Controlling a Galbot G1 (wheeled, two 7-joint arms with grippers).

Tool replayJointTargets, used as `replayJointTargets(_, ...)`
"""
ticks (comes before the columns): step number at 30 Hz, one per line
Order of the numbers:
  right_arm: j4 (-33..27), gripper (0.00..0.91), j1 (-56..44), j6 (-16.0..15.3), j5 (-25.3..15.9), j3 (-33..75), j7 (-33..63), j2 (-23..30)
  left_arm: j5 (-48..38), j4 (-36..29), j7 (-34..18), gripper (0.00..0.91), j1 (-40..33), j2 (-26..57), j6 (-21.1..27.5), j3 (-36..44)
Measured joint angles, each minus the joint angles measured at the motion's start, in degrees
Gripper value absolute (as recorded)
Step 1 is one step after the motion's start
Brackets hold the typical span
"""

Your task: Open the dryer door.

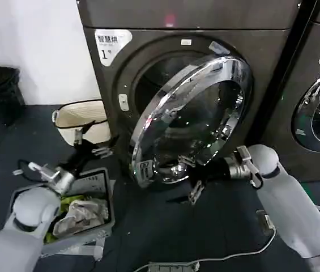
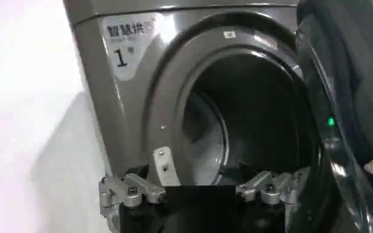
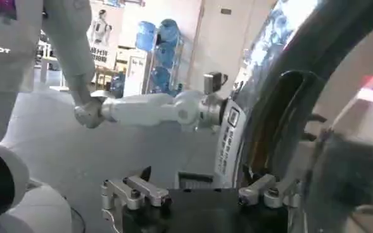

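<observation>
At the far left of the head view a white wall point(image 1: 29, 45) met a dark floor point(image 1: 148, 232). The left gripper point(image 1: 94, 148) hung low over that floor, beside a white basket point(image 1: 80, 116) and above a grey tray of crumpled cloth point(image 1: 83, 218). Its fingers point(image 2: 129, 190) were spread wide with nothing between them, and in the left wrist view it faced the drum mouth point(image 2: 249, 120).

The dryer point(image 1: 148, 17) stood upright at the middle, a dark grey-bronze front with a white label marked 1 point(image 1: 111, 44) at its upper left corner. The dryer door point(image 1: 191, 122) was ajar: its right side stayed close to the machine front while its left edge stood away from it, so the open gap faced the robot's left. The disc sat tilted, its longest stretch running from lower left to upper right, and its chrome ring and dark glass faced outward and down toward the floor.

The right gripper point(image 1: 196, 190) was at the lower rim of the door, just below the chrome ring. Its fingers point(image 3: 142, 193) were parted, and whether they touched the rim could not be told.

At the far right stood a second grey machine point(image 1: 318, 96) with its own chrome-ringed door shut. A white cable point(image 1: 216, 259) lay on the floor in front.
</observation>
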Motion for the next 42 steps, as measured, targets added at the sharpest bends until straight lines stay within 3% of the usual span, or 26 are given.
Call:
replayJointTargets(21,3.16,0.907,-15.16,1.29,0.52,21.61,0.01,-5.22,-2.18,0.58,4.32,0.907,-5.32,2.66,-0.72,11.38)
replayJointTargets(32,4.97,0.907,-24.47,1.88,-1.4,34.92,0.06,-3.69,-2.29,-1.01,5.3,0.907,-4.42,2.04,-1.27,14.26)
replayJointTargets(42,3.46,0.907,-27.04,1.7,-3.18,45.79,0.69,-2.12,-3.22,-3.85,6.35,0.907,-2.64,3.02,-1.55,16.66)
